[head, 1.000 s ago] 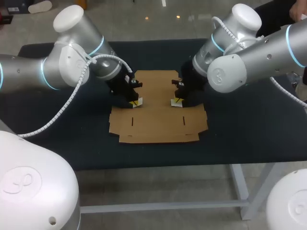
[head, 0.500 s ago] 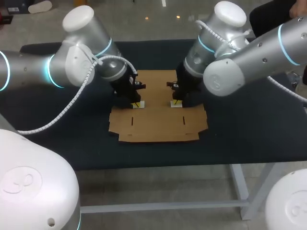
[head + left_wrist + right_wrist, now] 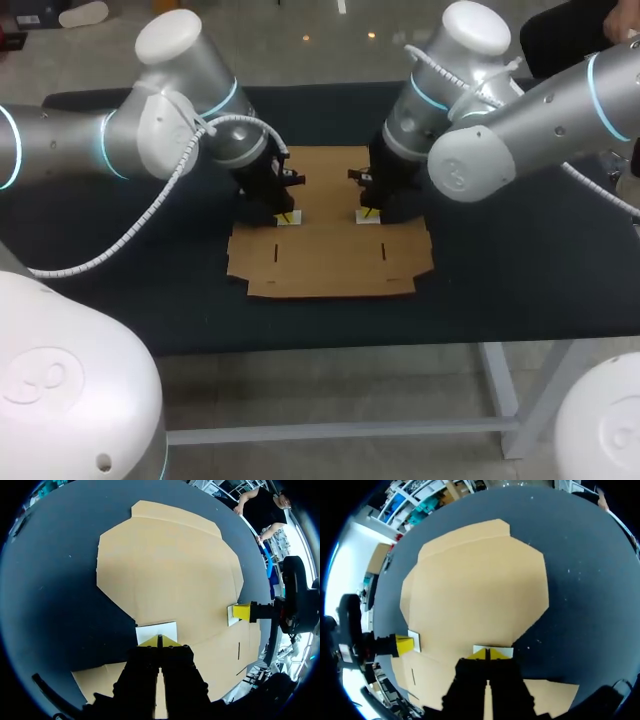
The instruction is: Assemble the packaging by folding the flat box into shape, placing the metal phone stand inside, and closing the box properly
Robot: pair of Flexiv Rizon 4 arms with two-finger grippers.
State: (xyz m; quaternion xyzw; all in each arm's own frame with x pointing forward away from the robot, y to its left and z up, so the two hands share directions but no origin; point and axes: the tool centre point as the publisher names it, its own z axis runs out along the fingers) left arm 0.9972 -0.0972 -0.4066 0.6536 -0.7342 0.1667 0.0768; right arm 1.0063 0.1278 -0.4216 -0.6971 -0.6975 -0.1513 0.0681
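Pinning the flat brown cardboard box blank (image 3: 325,235) lying mid-table, we've swung both elbows inward while left gripper (image 3: 285,216) and right gripper (image 3: 368,214) stayed planted, pincers fully closed on nothing, and folding has started with the two small side flaps.

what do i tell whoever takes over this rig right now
Left gripper: shut, tips down on the left white patch of the flat box.
Right gripper: shut, tips down on the right white patch.
The flat box lies in the middle of the table, its two small side flaps folded in, no panel raised. No phone stand shows in any view.
Done: two small side flaps folded in.
Left: fold the box into shape, locate the stand and put it in, close the box.
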